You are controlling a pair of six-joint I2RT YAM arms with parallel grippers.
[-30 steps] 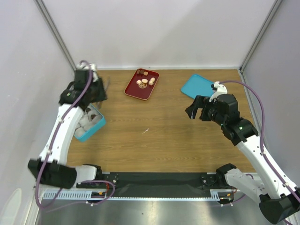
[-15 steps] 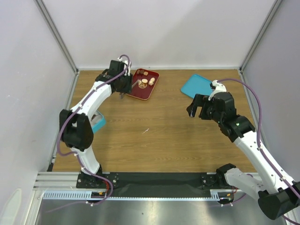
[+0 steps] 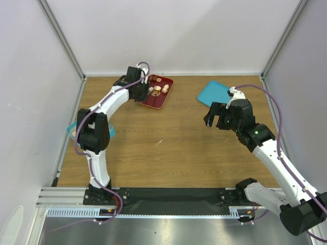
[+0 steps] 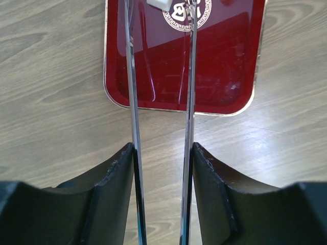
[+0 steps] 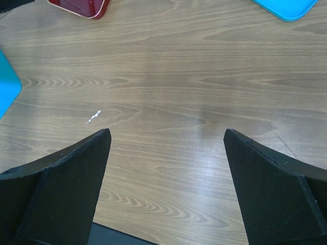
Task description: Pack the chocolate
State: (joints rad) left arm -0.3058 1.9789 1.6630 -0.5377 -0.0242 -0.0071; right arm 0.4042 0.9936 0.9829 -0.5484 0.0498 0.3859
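Note:
Several small chocolate pieces (image 3: 157,90), dark and pale, lie on the red tray (image 3: 162,100) at the back of the table. My left gripper (image 3: 139,91) is at the tray's left edge, shut on thin metal tongs (image 4: 132,92). The tong blades stand slightly apart and reach over the tray (image 4: 225,61) toward a pale piece (image 4: 159,3) and the round emblem printed on the tray (image 4: 186,13); nothing shows between the blades. My right gripper (image 3: 217,118) is open and empty over bare wood (image 5: 166,168).
A teal box (image 3: 73,130) sits at the left edge, mostly hidden behind the left arm. A teal lid (image 3: 214,93) lies at the back right, also seen in the right wrist view (image 5: 288,7). A small white scrap (image 3: 159,142) lies mid-table.
The left arm swung from the teal box at the left over to the red tray. The right arm barely moved.

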